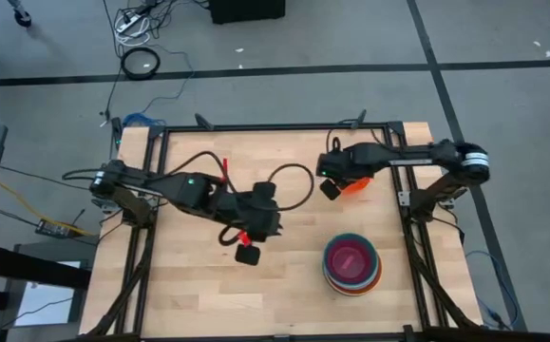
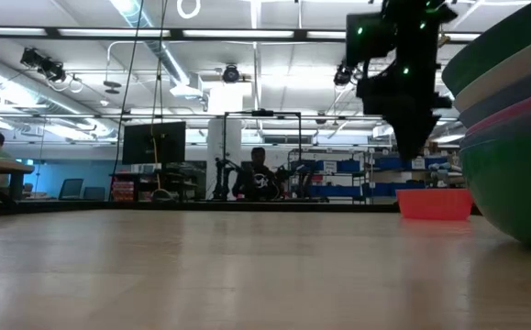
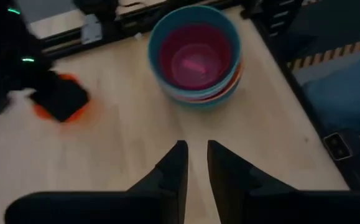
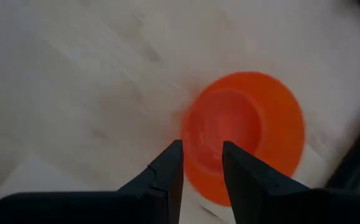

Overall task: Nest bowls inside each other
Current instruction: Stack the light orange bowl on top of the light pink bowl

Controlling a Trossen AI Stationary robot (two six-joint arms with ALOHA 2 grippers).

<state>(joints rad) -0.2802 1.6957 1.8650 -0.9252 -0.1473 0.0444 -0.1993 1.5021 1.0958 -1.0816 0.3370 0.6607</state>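
Note:
A stack of nested bowls (image 1: 353,263) stands on the table's near right part, teal outside and pink and magenta inside; it also shows as the stack (image 3: 195,56) and the stack (image 2: 513,137). A small orange-red bowl (image 4: 245,137) sits upright on the table farther back (image 1: 355,185). My right gripper (image 4: 201,165) hangs open just above that bowl's rim, fingers pointing down, apart from the bowl (image 2: 435,203). My left gripper (image 3: 195,168) is open and holds nothing, raised over the table's middle (image 1: 248,254), left of the stack.
Black frame rails (image 1: 403,199) run along the table's left, right and far edges. Bare wood (image 1: 180,275) lies at the near left. A cable (image 1: 293,176) loops over the table's middle. People show in the room behind the table (image 2: 258,174).

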